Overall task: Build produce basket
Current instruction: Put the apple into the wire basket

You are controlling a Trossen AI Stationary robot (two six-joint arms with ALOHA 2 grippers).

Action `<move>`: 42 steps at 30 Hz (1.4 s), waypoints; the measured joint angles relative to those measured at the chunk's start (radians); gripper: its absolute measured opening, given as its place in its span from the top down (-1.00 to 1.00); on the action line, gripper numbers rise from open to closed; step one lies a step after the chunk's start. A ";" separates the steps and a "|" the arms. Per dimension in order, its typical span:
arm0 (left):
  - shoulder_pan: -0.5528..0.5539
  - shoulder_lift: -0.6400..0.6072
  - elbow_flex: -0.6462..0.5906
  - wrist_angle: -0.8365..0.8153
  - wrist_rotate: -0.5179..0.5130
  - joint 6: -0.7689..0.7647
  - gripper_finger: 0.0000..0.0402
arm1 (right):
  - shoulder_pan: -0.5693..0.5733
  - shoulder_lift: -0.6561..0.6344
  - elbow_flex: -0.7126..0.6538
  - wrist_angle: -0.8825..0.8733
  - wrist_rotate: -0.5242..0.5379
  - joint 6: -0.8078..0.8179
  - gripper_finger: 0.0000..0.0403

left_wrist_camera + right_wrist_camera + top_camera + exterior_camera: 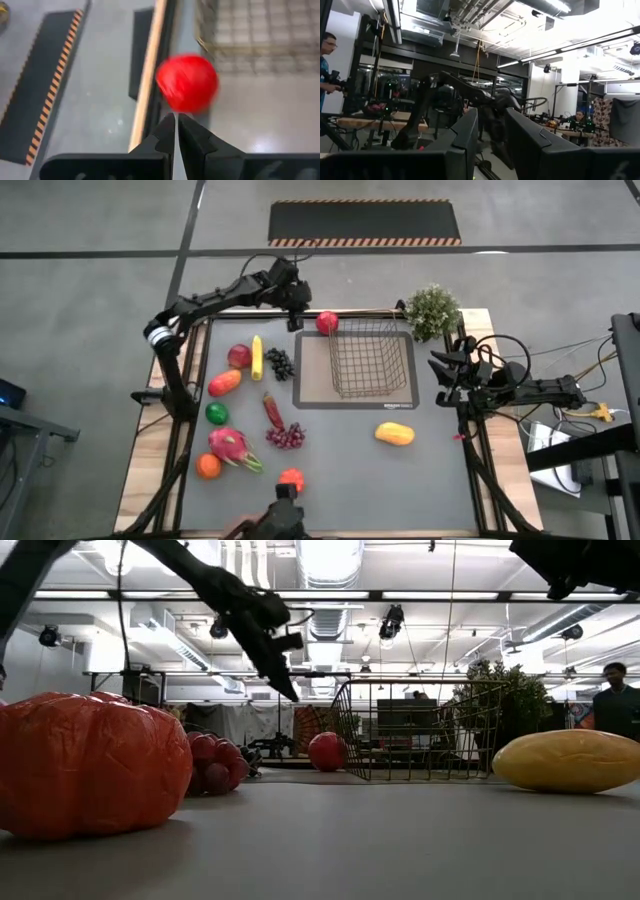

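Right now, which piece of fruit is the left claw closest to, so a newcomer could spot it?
Find the wire basket on the mat. Just outside its far left corner, at the table's back edge, lies a red apple, with the shut left claw beside it. It is a fruit lying apart from the group at the left.

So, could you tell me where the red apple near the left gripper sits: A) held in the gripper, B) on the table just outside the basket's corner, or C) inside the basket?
B: the red apple rests beside the basket, beyond the shut, empty left gripper.
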 joint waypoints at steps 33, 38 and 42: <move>-0.009 0.159 0.044 0.082 0.069 -0.002 -0.52 | 0.000 0.000 0.000 -0.025 0.001 -0.062 0.64; -0.014 0.184 0.038 0.112 0.105 0.008 -0.52 | 0.000 0.001 0.000 -0.024 0.001 -0.062 0.62; -0.018 0.188 0.037 0.120 0.131 0.028 -0.52 | 0.000 0.001 0.000 -0.023 0.001 -0.069 0.63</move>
